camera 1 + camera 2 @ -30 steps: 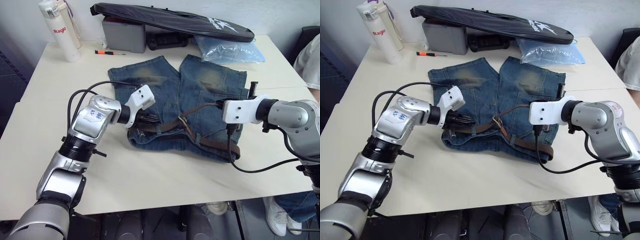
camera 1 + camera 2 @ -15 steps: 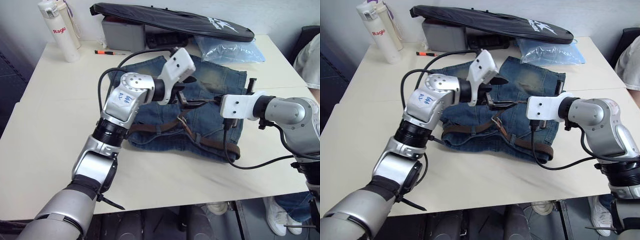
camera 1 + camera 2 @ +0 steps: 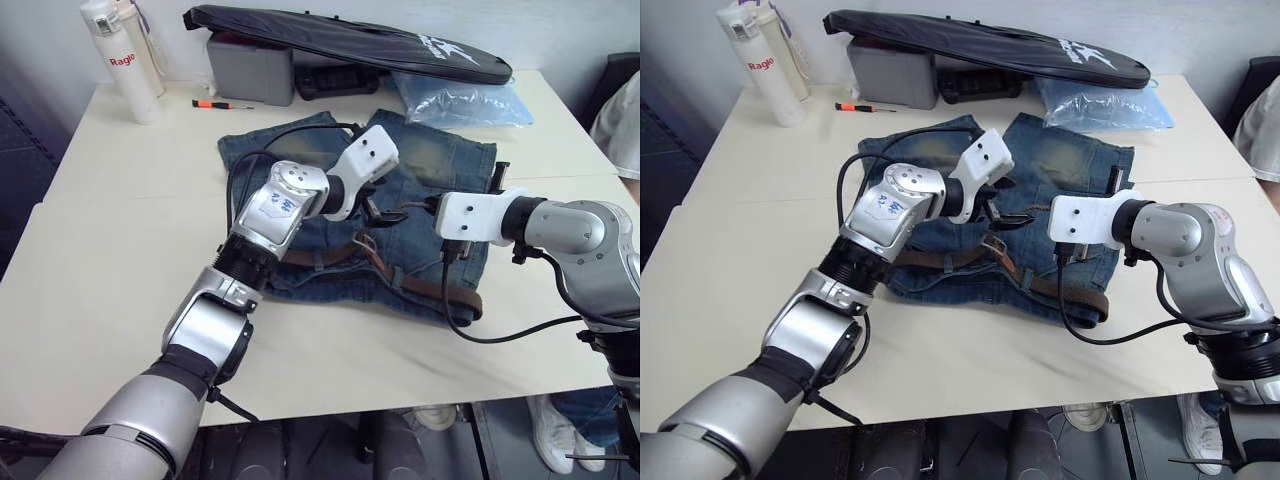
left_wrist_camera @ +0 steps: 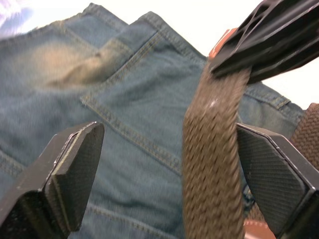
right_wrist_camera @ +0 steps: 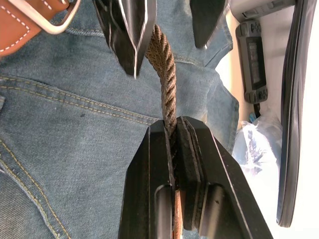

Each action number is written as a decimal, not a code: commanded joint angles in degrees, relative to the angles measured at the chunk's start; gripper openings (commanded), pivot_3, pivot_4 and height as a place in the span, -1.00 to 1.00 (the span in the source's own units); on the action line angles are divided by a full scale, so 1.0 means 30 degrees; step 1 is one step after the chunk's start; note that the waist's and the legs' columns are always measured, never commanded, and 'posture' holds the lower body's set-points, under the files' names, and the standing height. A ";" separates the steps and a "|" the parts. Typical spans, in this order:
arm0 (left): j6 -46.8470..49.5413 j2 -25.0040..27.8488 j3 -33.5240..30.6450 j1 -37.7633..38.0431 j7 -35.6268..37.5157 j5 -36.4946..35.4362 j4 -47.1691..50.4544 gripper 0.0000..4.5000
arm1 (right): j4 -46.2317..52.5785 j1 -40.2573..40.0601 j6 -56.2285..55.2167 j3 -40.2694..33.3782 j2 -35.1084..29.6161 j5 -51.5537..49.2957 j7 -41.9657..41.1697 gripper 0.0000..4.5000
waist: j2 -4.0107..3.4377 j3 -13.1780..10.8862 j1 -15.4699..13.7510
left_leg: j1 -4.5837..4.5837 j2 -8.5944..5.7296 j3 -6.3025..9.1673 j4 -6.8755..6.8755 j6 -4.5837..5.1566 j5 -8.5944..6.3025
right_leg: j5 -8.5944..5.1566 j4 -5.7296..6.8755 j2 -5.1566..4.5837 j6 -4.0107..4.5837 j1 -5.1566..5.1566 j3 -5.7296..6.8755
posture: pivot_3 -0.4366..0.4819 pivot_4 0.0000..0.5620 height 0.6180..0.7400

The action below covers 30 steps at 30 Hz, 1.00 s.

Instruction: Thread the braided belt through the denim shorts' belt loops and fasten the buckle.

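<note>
While the braided belt [image 5: 163,74] runs partly along the waistband of the denim shorts [image 3: 420,170], its free end is raised above the middle of the shorts. The right gripper [image 5: 174,130] is clamped tight on that end. The left gripper [image 4: 169,169] stands wide apart around the strap just beside the right gripper, not pinching it. The buckle [image 5: 37,15] lies on the shorts near both grippers.
</note>
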<state>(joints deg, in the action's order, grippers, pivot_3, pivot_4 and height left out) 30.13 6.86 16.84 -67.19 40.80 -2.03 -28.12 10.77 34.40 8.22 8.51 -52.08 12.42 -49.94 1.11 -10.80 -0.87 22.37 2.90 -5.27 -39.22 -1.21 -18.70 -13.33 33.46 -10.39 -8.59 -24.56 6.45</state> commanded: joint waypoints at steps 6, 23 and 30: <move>-0.2087 -0.0286 0.0299 -0.0075 -0.0415 0.1014 -0.1013 -0.15 | 0.0339 0.0326 0.0189 -0.0602 0.0161 -0.0039 0.0350 -1.00 | 0.0000 0.0000 -0.0123 | 0.0000 -0.0001 -0.0001 0.0000 0.0000 0.0000 | 0.0000 -0.0002 -0.0001 0.0000 0.0000 0.0000 | -0.05 -0.47 1.00; 0.0838 0.0199 -0.3467 -0.0067 -0.1147 -0.0930 -0.2557 -1.00 | 0.3608 -0.0575 0.6812 -0.3217 0.0512 -0.4918 -0.1776 0.71 | -0.0001 0.0000 -0.0148 | 0.0000 0.0000 0.0003 -0.0001 0.0002 0.0000 | 0.0001 0.0003 0.0000 0.0000 0.0000 0.0002 | -0.05 -0.47 1.00; 0.3995 0.0485 -0.6437 0.0150 -0.3015 -0.2657 -0.1941 -1.00 | 0.5528 -0.1957 0.8481 -0.2196 0.1226 -0.5436 -0.0927 0.97 | 0.0000 0.0000 -0.0125 | -0.0001 0.0000 0.0005 -0.0002 0.0002 -0.0001 | 0.0001 0.0009 0.0000 0.0000 0.0000 0.0001 | -0.05 -0.47 1.00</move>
<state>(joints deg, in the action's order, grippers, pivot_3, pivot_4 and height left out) 40.50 8.19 0.10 -66.37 33.32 -7.75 -36.79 25.00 28.50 33.36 2.06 -48.51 -3.69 -53.90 1.11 -10.80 -1.25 22.37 2.90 -5.26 -39.23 -1.21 -18.70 -13.33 33.49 -10.40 -8.59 -24.56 6.45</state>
